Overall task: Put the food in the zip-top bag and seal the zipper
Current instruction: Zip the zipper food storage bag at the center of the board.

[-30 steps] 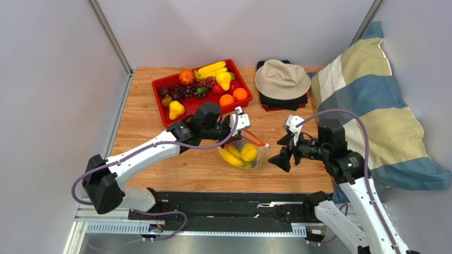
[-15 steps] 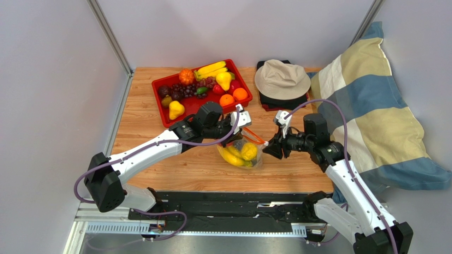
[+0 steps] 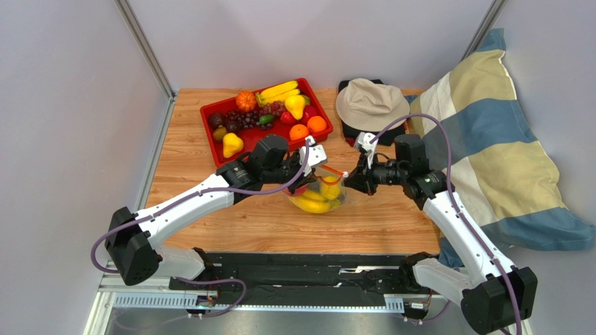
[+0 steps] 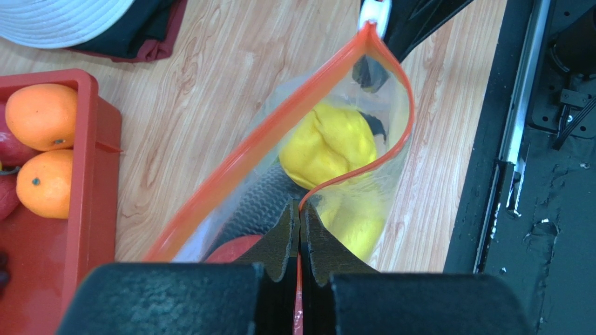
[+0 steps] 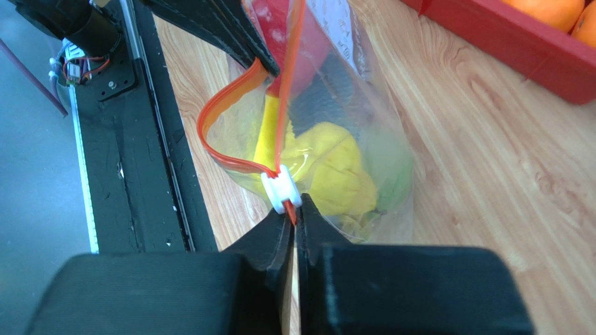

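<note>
The zip-top bag [image 3: 318, 199], holding yellow toy fruit [image 4: 325, 143], is strung between both arms over the table [image 3: 182, 160] near the red tray [image 4: 98, 174], its zipper [image 4: 280, 124] gaping, the left pincer [image 4: 299, 213] clamped on one end and the right pincer [image 5: 294, 216] clamped just behind the white slider [image 5: 281, 190].

Both are the same build: the left arm [image 3: 185, 204] and right arm [image 3: 458, 227] have smooth white links between chunky black joint housings [image 3: 133, 255]. A greyish-purple cable [image 3: 94, 252] runs loose along the outside of each. The fingers [image 4: 280, 237] are matte black wedges tapering to a point, with fine crosshatch grip texture on the inner faces, on blocky black mounts, plus a small white bracket [image 3: 315, 152] at the wrist.
</note>
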Motion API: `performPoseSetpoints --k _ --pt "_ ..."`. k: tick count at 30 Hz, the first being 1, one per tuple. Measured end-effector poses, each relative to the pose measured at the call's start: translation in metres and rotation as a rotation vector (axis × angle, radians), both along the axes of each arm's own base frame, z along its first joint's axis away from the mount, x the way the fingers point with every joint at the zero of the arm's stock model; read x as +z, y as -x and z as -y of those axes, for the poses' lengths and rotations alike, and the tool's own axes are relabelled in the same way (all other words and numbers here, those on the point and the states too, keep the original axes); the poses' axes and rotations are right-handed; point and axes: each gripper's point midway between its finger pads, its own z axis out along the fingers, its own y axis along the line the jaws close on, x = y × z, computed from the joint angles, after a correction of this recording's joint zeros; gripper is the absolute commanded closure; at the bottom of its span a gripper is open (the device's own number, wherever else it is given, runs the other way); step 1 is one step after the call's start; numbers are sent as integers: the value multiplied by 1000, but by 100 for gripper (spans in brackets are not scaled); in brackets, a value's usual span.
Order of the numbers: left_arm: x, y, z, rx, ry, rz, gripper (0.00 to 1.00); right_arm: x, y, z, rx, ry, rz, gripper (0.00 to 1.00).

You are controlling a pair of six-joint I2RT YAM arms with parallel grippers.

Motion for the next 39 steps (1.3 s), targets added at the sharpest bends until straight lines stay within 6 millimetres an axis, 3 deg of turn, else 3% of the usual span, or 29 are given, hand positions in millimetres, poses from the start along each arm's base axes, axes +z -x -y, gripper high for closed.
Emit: performPoseSetpoints --k 2,4,7,12,19,23,25,29,31,34,39 --pt "1 0 0 0 2 1 100 5 1 0 27 6 22 73" --pt "0 1 -1 -1 -4 -5 100 9 5 0 57 11 43 72" --pt "-3 3 -3 -1 -14 -14 100 9 12 1 90 22 53 77" --pt "-5 2 -5 4 -20 -21 100 5 20 3 125 38 60 100" --pt "-6 -3 -11 23 -16 -46 100 3 21 5 133 50 72 100" --pt "-3 -5 -12 24 15 -76 100 5 22 9 118 58 94 73" --pt "-1 -3 -10 13 29 -87 100 6 21 10 110 60 104 69" --pt "0 -2 -9 2 36 -101 100 0 21 12 87 56 99 51" --pt "1 -3 -7 0 38 -104 100 -6 20 13 65 51 91 50" --pt "2 -5 -4 -3 41 -110 100 -14 20 14 33 45 86 57" --pt "6 -8 -1 -4 52 -122 100 -12 19 14 -1 16 93 60"
